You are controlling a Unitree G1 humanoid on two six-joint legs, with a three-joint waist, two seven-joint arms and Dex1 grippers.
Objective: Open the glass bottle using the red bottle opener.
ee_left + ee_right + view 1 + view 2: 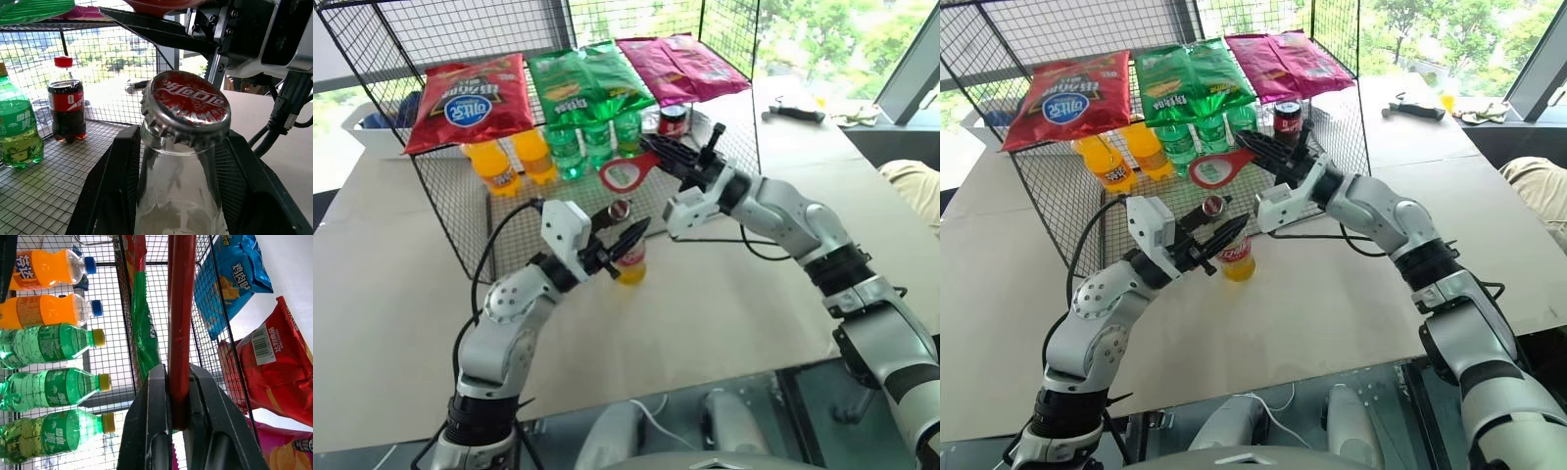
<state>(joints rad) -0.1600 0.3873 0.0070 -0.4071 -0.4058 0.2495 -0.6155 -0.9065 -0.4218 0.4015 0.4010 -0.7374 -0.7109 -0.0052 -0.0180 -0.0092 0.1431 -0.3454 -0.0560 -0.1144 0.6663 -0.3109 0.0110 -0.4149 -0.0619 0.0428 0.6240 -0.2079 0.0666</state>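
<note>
On the table (401, 294), just in front of the wire rack (460, 220), our left gripper (625, 241) clamps the capped bottle (628, 257). Our right gripper (674, 155) pinches the opener (626, 173) above it. We risk the ring slipping off the cap (188, 105), tipping the bottle.

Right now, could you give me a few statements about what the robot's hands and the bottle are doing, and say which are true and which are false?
1. The left hand grips the glass bottle by its neck. True.
2. The bottle's cap is already off. False: the crimped red cap sits on the bottle's mouth.
3. The right hand holds the red bottle opener. True.
4. The opener's ring is hooked on the cap. False: it hangs above the bottle, apart from it.
5. The glass bottle lies on its side. False: it stands upright on the table.
</note>
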